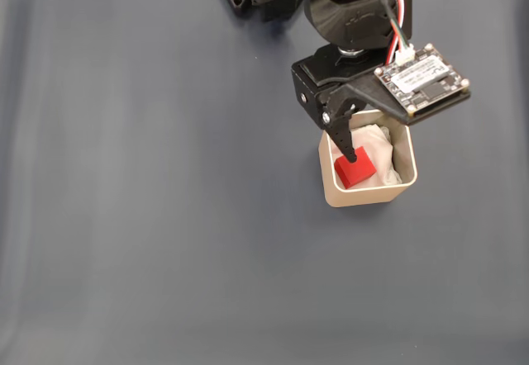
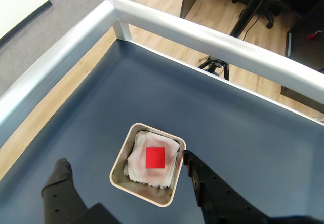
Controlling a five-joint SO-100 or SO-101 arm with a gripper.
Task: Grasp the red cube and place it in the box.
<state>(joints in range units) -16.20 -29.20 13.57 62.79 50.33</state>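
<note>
Right of centre in the fixed view, I see the box [image 1: 407, 172] on the dark blue worktop [image 1: 149, 216], with the red cube [image 1: 356, 171] lying inside it on white padding [image 1: 382, 146]. My tool [image 1: 364, 146] hangs above the box, its fingers spread apart and holding nothing. Low in the wrist view, the red cube [image 2: 155, 157] sits mid-box [image 2: 121, 158], between the two dark fingers [image 2: 58, 176] at the lower left and lower right.
</note>
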